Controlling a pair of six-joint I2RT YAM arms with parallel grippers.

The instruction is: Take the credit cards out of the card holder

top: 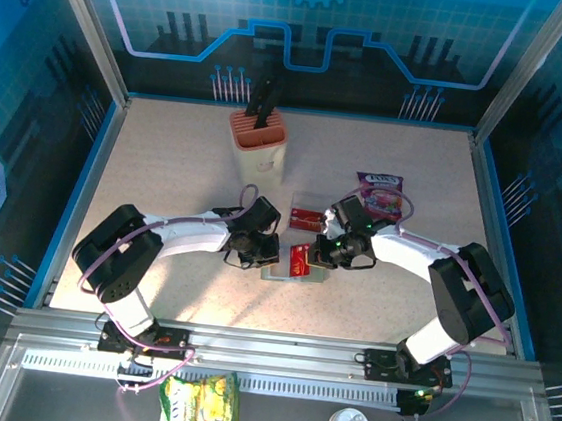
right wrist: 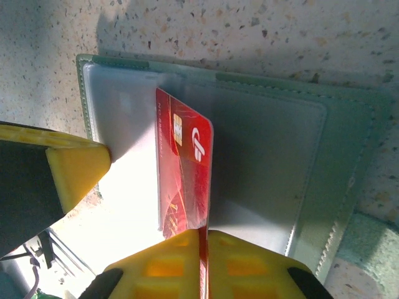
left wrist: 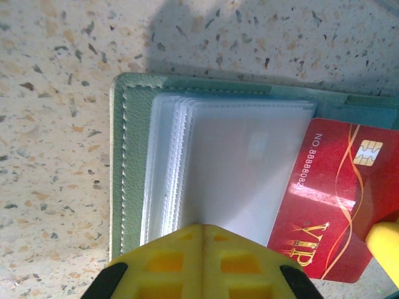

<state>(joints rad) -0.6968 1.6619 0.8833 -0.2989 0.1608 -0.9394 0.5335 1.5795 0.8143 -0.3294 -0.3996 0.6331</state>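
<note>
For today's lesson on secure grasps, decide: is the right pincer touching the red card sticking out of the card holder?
Touching. The right wrist view shows the red card edge-on, its lower end clamped in the right pincer, whose yellow jaws are closed on it.

From where I stand the two arms look identical. The left arm (top: 183, 232) and right arm (top: 407, 252) each have smooth white tube links set between chunky black joint housings with rounded corners. A thin lilac cable (top: 189, 221) runs loosely along the outside of each, looping free near the black bases (top: 142, 337). The left gripper (left wrist: 202, 228) and right gripper (right wrist: 204, 232) both have bright yellow plastic fingers (left wrist: 177, 261). Their faces are moulded with a grid of shallow square pockets, and the parts behind them are black.
</note>
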